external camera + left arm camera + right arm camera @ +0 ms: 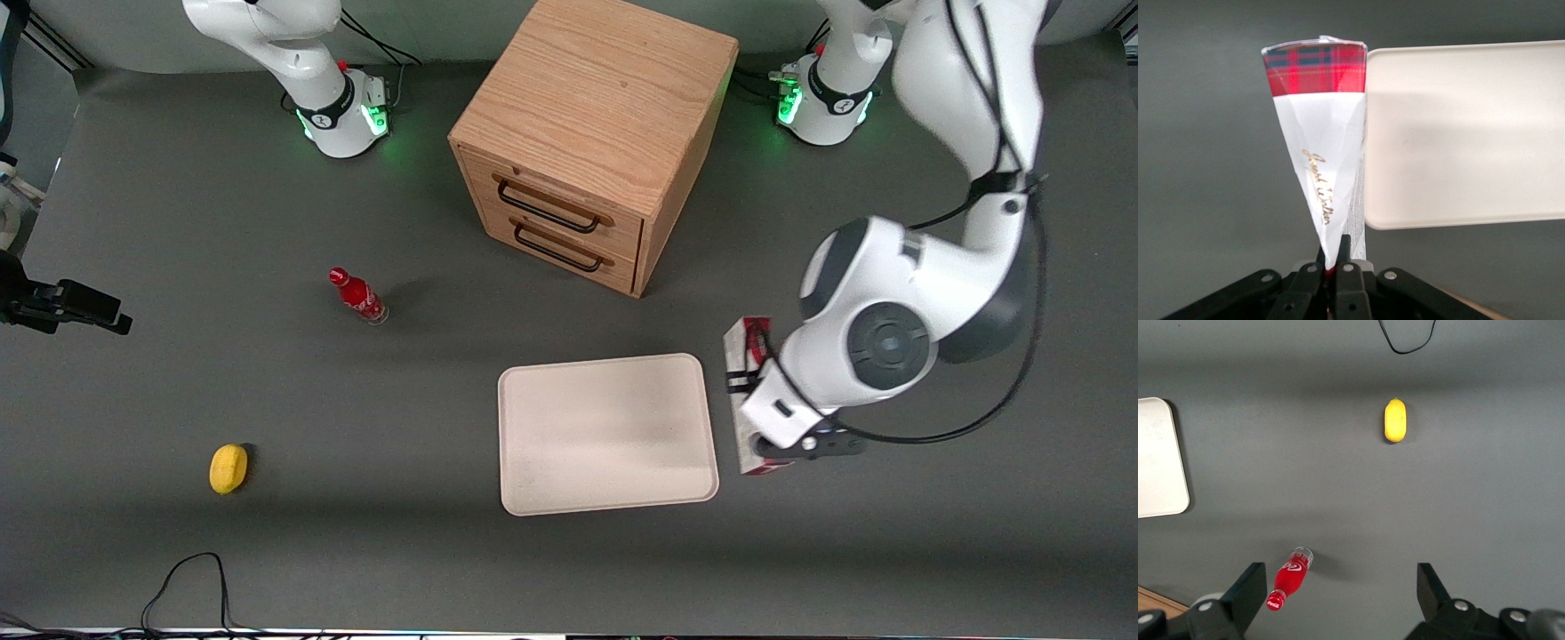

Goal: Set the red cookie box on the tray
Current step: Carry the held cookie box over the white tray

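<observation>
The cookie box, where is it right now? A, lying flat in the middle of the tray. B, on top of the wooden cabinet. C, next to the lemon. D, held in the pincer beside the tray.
D: the pincer is closed on the cookie box, just beside the tray, not on it.

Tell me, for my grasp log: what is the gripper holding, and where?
The gripper pinches the thin red cookie box by its end edge, beside the cream-white tray.
</observation>
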